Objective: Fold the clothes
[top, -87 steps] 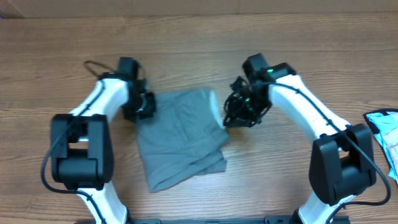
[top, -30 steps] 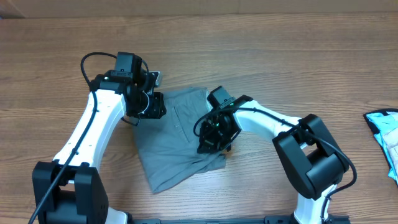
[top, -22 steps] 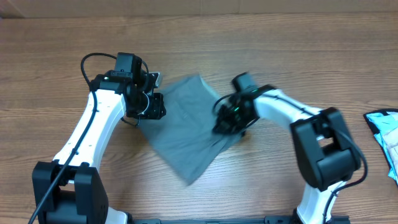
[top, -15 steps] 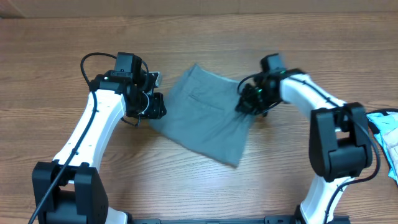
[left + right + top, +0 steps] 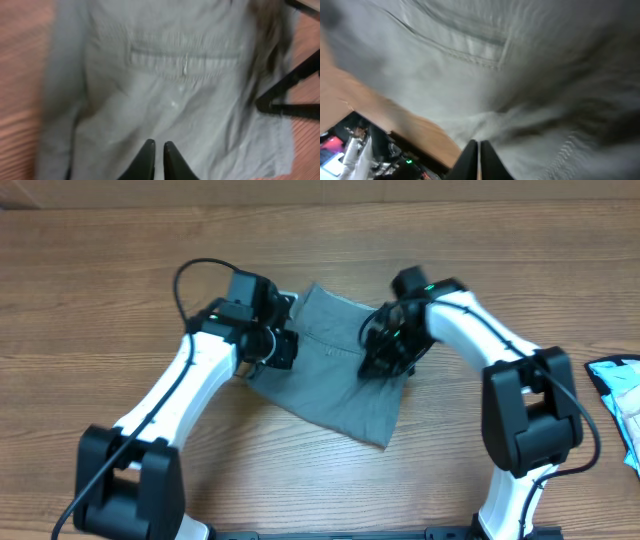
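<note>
Left wrist view: my left gripper (image 5: 158, 147) sits over the grey shorts (image 5: 335, 380), jaws all but closed, with no cloth visibly between them. The shorts lie spread on the tabletop (image 5: 100, 300) between my arms — my right gripper (image 5: 476, 145) is empty above the cloth, jaws shut.

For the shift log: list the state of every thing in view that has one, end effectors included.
grey shorts, lying flat and askew on the table, pocket seam up.
left end effector, shut, tips over the shorts; whether it pinches fabric is unclear.
right end effector, shut over the shorts, no fabric gripped at its tips.
light-blue item, lying at the table's right edge, cut off by the frame.
</note>
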